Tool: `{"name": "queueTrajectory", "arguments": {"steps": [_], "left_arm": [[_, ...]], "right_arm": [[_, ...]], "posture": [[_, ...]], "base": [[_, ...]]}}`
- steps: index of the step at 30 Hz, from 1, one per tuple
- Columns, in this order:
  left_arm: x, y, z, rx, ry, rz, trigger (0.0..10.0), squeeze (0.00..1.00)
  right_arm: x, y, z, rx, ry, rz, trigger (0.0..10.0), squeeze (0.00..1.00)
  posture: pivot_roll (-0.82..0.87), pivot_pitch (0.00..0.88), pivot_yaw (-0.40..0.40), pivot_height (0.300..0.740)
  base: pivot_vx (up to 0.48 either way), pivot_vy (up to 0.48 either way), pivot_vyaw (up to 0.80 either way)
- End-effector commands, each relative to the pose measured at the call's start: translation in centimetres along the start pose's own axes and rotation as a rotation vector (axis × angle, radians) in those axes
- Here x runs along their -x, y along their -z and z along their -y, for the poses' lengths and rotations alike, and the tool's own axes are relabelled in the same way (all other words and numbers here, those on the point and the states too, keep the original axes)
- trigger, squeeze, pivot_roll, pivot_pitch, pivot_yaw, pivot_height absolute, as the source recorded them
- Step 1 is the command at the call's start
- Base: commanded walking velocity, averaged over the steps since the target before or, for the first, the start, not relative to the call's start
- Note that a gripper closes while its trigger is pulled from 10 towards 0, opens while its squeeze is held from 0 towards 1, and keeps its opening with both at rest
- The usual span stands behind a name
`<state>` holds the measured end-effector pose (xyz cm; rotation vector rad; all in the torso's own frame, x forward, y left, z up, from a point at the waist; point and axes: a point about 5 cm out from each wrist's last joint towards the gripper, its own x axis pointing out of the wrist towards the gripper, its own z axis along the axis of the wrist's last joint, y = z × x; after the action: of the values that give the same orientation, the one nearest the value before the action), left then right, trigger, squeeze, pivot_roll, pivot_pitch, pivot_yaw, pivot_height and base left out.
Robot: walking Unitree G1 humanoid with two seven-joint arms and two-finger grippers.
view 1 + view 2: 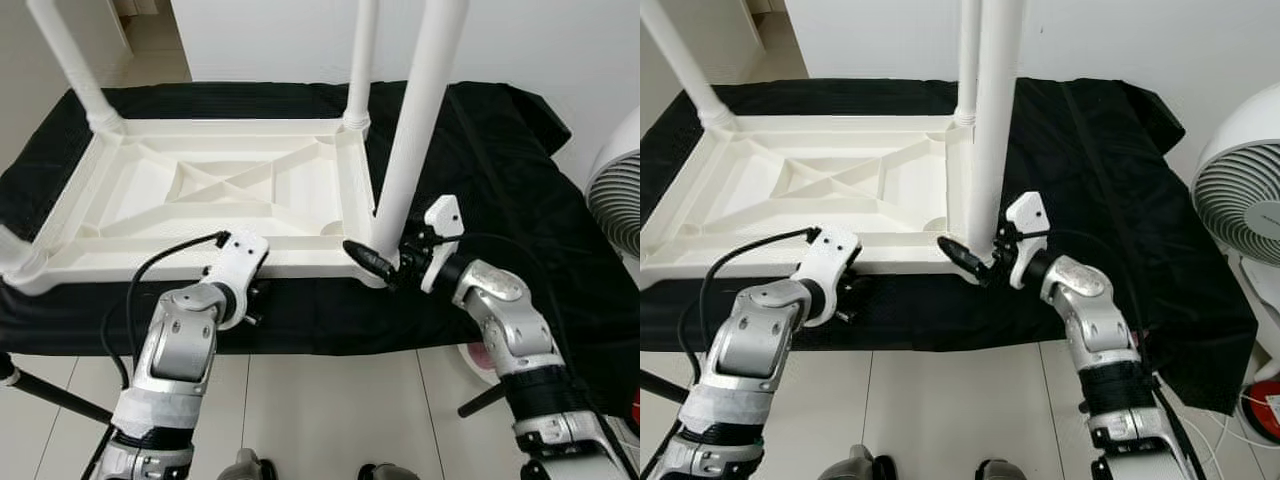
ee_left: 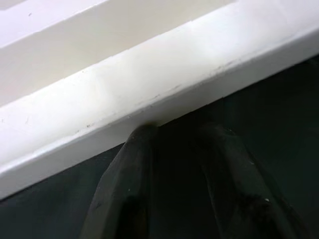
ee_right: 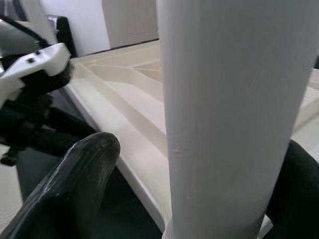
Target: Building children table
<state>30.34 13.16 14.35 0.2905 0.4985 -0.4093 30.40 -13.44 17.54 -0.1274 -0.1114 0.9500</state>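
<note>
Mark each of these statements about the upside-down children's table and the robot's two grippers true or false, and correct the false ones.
1. The white table top lies upside down on a black cloth. True.
2. The right gripper has its fingers round the base of the near leg. True.
3. The left gripper holds a leg. False: it is at the table top's near edge.
4. A fan stands on the robot's left. False: right.

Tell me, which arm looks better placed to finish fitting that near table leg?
The right. Its right gripper already straddles the base of the near table leg at the tabletop's corner, while the left gripper only rests against the tabletop's front edge.
</note>
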Motion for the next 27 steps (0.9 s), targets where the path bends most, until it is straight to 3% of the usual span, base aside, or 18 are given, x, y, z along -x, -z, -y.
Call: {"name": "queueTrajectory", "arguments": {"steps": [1,8,9,14,27], "left_arm": [[0.0,-0.2,-1.9,-0.014,-0.400,0.008,10.0,0.00],[-0.4,-0.5,-2.3,-0.018,-0.408,0.010,10.0,0.00],[-0.7,-0.8,-2.4,-0.015,-0.412,0.024,10.0,0.00],[-1.1,-1.4,-2.6,-0.019,-0.412,0.051,10.0,0.00],[-1.7,-1.7,-2.6,-0.015,-0.404,0.068,10.0,0.00]], "right_arm": [[-0.6,0.3,-1.7,-0.029,-0.107,-0.003,10.0,0.00],[-0.3,-0.1,-3.3,-0.057,-0.176,0.004,10.0,0.00],[-0.5,-0.4,-4.4,-0.075,-0.216,0.018,10.0,0.00],[-1.2,-0.7,-6.5,-0.105,-0.288,0.036,10.0,0.00],[-2.7,-0.8,-9.0,-0.171,-0.345,0.061,10.0,0.00]], "posture": [[-0.10,0.094,0.053,0.740],[-0.12,0.097,0.064,0.740],[-0.13,0.098,0.067,0.740],[-0.14,0.100,0.069,0.740],[-0.14,0.101,0.063,0.740]], "base": [[0.000,0.000,0.00],[0.000,0.000,0.00],[0.000,0.000,0.00],[0.000,0.000,0.00],[0.000,0.000,0.00]]}}
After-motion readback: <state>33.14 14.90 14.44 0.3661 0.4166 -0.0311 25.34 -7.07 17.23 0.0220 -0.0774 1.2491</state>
